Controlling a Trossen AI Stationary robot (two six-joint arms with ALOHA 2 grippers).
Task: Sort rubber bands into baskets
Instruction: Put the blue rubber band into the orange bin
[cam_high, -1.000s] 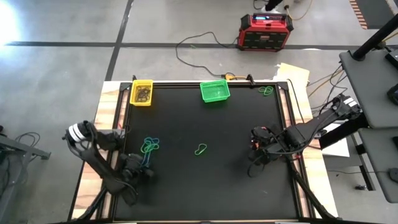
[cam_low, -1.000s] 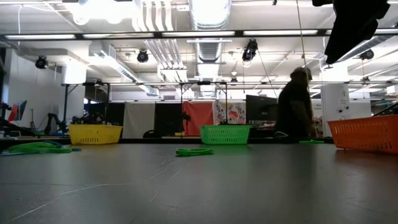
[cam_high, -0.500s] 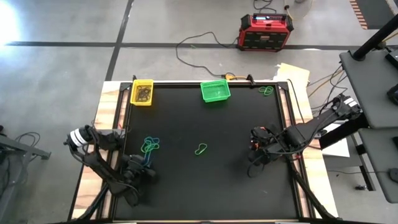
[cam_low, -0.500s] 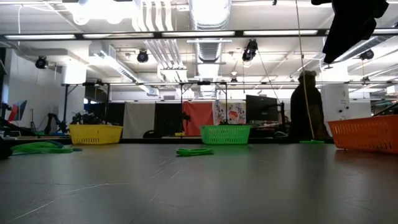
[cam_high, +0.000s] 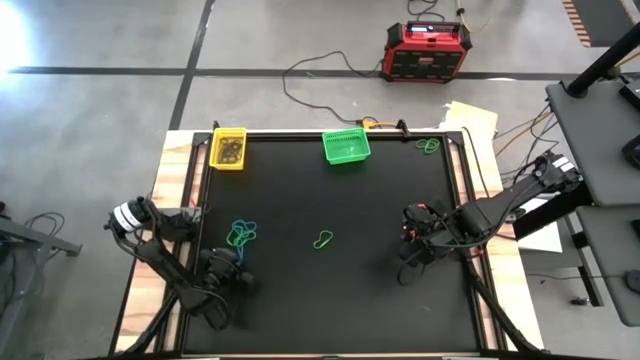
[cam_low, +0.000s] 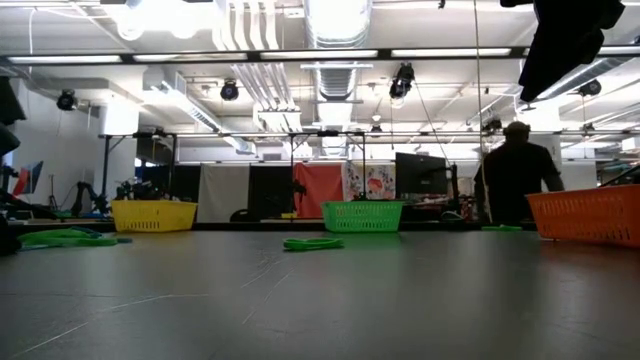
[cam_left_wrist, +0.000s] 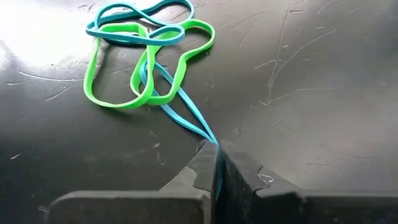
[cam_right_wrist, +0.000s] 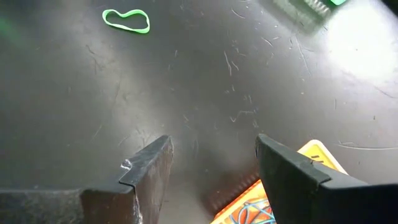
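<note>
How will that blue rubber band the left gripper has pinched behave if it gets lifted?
Probably floppy: the blue rubber band lies as a thin, limp strand running into the shut left gripper. It threads through the green bands, so they may well drag along. It looks very light.

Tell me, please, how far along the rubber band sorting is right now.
Done: some bands already lie in the yellow basket. In hand: the left gripper is shut on a teal band tangled with a green band. Left: that tangle, a lone green band mid-table and one at the far edge. The right gripper hangs open.
</note>
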